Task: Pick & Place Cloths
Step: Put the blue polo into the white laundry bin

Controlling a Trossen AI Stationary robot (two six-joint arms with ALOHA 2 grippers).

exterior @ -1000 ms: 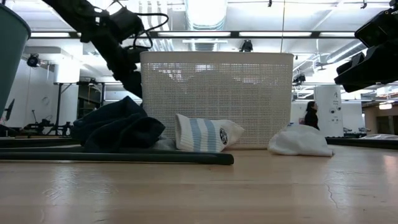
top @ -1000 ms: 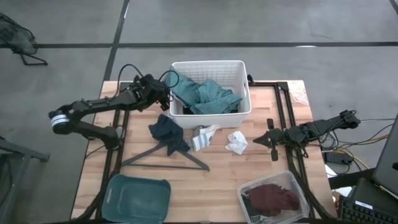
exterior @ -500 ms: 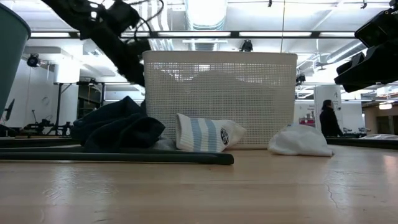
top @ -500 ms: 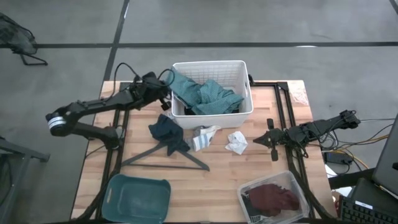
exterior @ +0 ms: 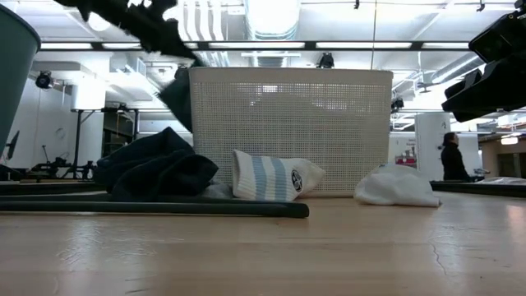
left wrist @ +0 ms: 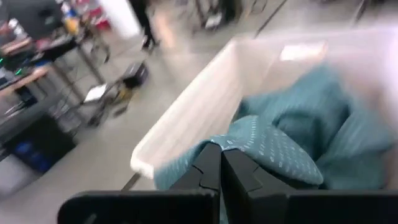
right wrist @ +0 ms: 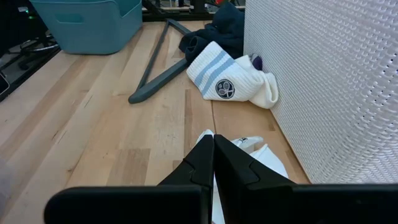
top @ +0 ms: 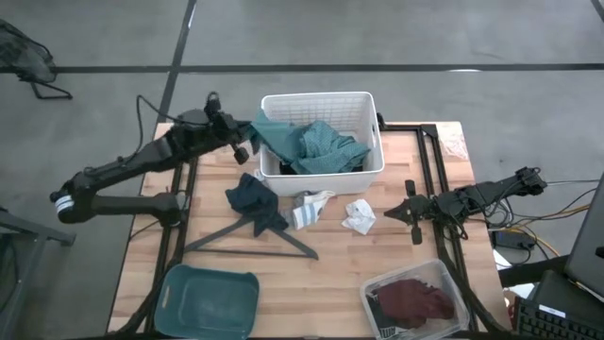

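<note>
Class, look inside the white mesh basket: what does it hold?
A teal cloth fills the white basket; the left end effector grips its corner over the rim. Anything beneath is hidden.

Even, bright overhead light; ceiling strip fixtures glow white above the white basket in the low view, slightly blown out. Table evenly lit from above, shadows short and soft, a faint one just beside the hanger. Near edge of the tabletop in the low view is soft, out of focus; basket mesh crisper. Left arm above the basket reads as a dark smeared silhouette against the lights. Left wrist view heavily motion-blurred: basket rim and teal cloth smeared, room beyond washed pale. Right wrist view sharp on the striped sock; basket wall bright, near-glaring.
</note>
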